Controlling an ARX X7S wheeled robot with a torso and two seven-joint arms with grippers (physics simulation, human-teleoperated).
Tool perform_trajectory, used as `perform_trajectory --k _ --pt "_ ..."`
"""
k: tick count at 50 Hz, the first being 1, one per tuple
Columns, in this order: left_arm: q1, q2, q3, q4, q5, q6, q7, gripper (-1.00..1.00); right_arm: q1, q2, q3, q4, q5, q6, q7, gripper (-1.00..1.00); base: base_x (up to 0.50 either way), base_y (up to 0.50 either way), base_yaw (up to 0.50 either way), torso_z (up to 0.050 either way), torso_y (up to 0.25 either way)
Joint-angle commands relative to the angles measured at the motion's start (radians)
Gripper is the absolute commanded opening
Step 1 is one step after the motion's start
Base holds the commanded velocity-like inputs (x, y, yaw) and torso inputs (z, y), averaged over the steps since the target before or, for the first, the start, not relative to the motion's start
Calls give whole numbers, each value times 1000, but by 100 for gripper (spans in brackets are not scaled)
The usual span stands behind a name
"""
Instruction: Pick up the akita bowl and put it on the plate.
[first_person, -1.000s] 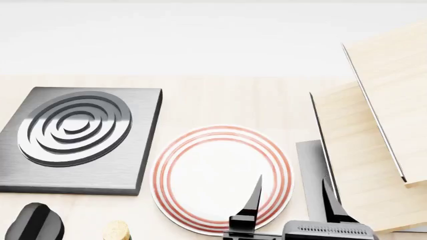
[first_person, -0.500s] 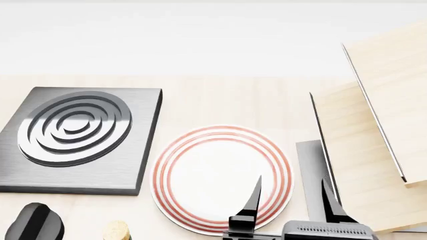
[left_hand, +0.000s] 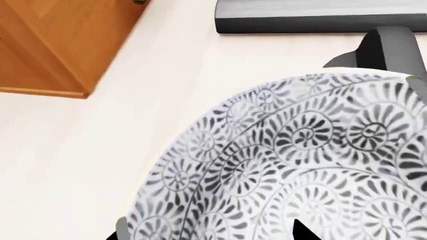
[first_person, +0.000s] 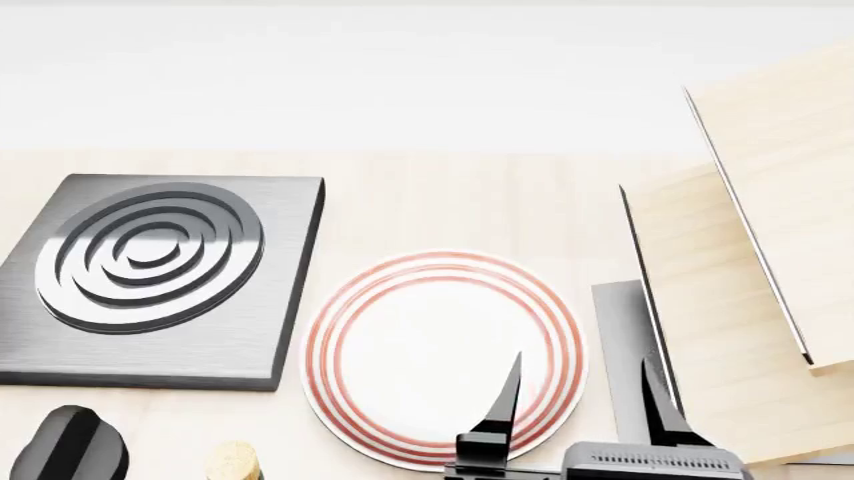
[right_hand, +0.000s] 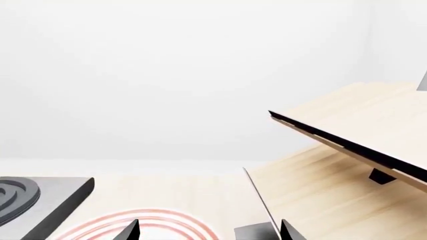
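We note a glossy ceramic akita bowl (left_hand: 300, 160), brushed-metal burner (first_person: 160, 280), matt pale-wood tabletop (first_person: 441, 200), smooth plate (first_person: 445, 355).

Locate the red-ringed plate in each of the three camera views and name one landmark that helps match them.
Head view: the plate lies at lower centre, just right of the grey stove burner, behind the right tool.
Right wrist view: only its red-ringed far rim shows at the bottom edge, left of centre.
Left wrist view: not in it; the akita bowl fills most of the frame.
Shared landmark: the stove burner, also in the right wrist view.
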Motion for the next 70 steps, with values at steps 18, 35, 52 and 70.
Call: perform_trajectory --k 18,35,52,70 --pt "-17 -6 75 -30 27 -9 2 -100 -1 5 -6 0 14 -5 -7 100 1 0 -1 -1 0" --pt "-33 16 49 -11 100 81 -37 -100 3 4 -9 10 9 -10 0 100 6 0 -5 -3 0" --pt "-110 10 -24 90 68 81 -115 -100 6 10 -8 -5 20 -4 1 100 1 0 -1 -1 0" --pt "-180 8 -54 128 20 97 -114 -100 6 15 -9 -16 21 -2 8 100 1 0 0 0 0"
